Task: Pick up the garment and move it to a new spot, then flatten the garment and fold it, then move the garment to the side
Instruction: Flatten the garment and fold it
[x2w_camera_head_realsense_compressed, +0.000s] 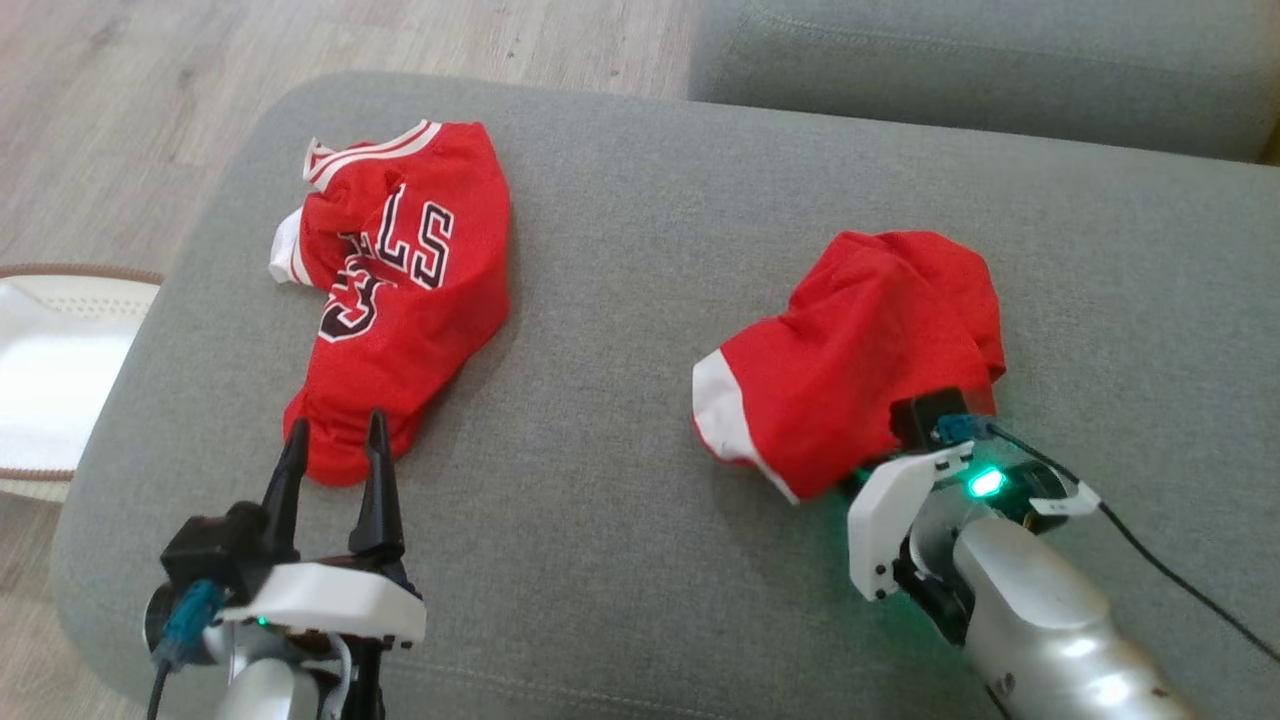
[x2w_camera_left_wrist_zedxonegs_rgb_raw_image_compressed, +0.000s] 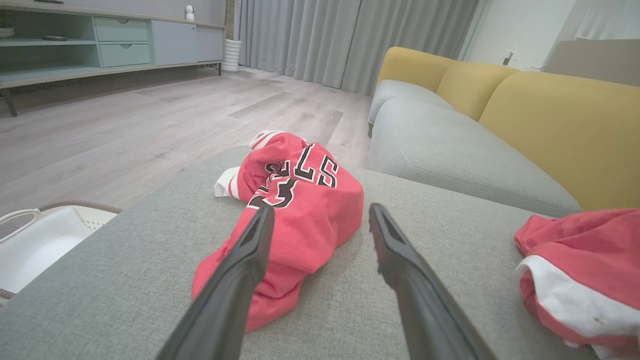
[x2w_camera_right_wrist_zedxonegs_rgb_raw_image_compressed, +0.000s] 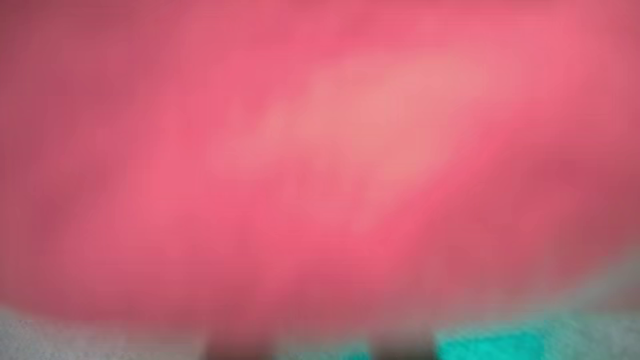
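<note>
Red garment with white hem (x2w_camera_head_realsense_compressed: 860, 340): lies bunched on the grey upholstered seat (x2w_camera_head_realsense_compressed: 640, 230), on its right half, with the white band at its left near edge. In the left wrist view it shows at the right border (x2w_camera_left_wrist_zedxonegs_rgb_raw_image_compressed: 575, 245), white band toward the camera.

Right gripper (x2w_camera_head_realsense_compressed: 925, 425): pushed in under the near right edge of this garment. Cloth covers the fingers in the head view, so I cannot tell whether they are apart, closed or gripping fabric. The right wrist view gives blurred red cloth (x2w_camera_right_wrist_zedxonegs_rgb_raw_image_compressed: 320, 150) pressed close to the lens, and two dark smears at the bottom edge that should be the fingers (x2w_camera_right_wrist_zedxonegs_rgb_raw_image_compressed: 240, 352). A green light (x2w_camera_head_realsense_compressed: 985, 484) glows on the wrist and a black cable (x2w_camera_head_realsense_compressed: 1150, 550) trails off to the right.

Red jersey (x2w_camera_head_realsense_compressed: 400, 290): a second crumpled piece on the left half of the seat, well apart from the first. Black-and-white lettering faces up and striped white trim sits at its far end (x2w_camera_left_wrist_zedxonegs_rgb_raw_image_compressed: 300, 210).

Left gripper (x2w_camera_head_realsense_compressed: 338, 430): fingers spread wide, holding nothing (x2w_camera_left_wrist_zedxonegs_rgb_raw_image_compressed: 321, 212). The tips sit at the near end of the jersey; contact cannot be judged.

Surroundings: white basket (x2w_camera_head_realsense_compressed: 50, 380) on the wood floor (x2w_camera_head_realsense_compressed: 120, 120) just left of the seat, and a sofa with yellow back cushions (x2w_camera_left_wrist_zedxonegs_rgb_raw_image_compressed: 550, 130) beyond.
</note>
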